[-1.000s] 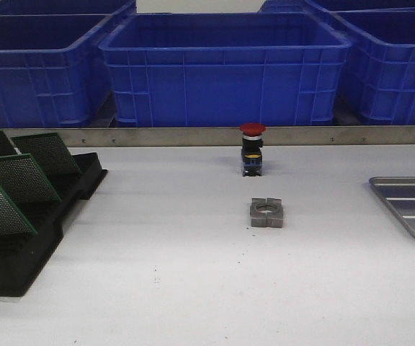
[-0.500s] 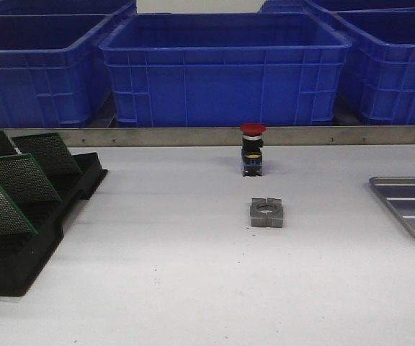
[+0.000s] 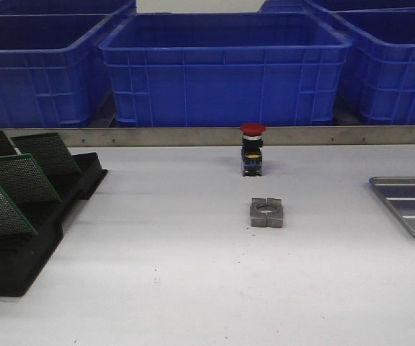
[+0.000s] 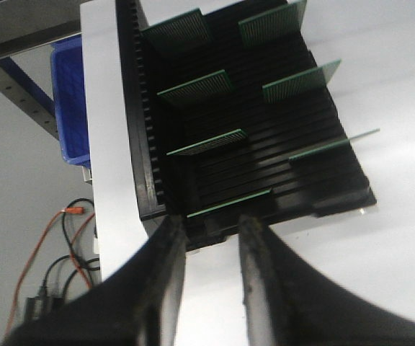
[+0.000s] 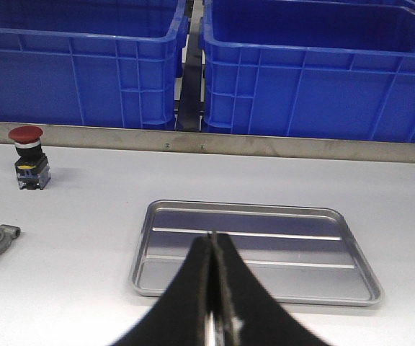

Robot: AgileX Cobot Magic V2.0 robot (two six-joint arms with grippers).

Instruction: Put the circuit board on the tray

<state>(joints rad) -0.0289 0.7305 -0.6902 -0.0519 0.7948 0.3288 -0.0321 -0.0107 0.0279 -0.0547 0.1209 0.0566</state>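
Note:
Several green circuit boards (image 3: 21, 177) stand tilted in a black slotted rack (image 3: 20, 267) at the table's left. In the left wrist view the rack (image 4: 215, 137) holds several boards (image 4: 193, 88). My left gripper (image 4: 211, 223) is open and empty, its tips just short of the rack's near end, by the nearest board (image 4: 229, 203). The silver tray (image 3: 413, 205) lies at the right edge, its floor bare. In the right wrist view my right gripper (image 5: 212, 238) is shut and empty above the tray's (image 5: 254, 285) near side. Neither gripper shows in the front view.
A red-capped push button (image 3: 252, 149) stands at mid-table, with a grey metal clamp block (image 3: 266, 213) in front of it. Big blue bins (image 3: 225, 68) line the back behind a metal rail (image 3: 215, 136). Cables (image 4: 56, 245) hang off the table's left edge.

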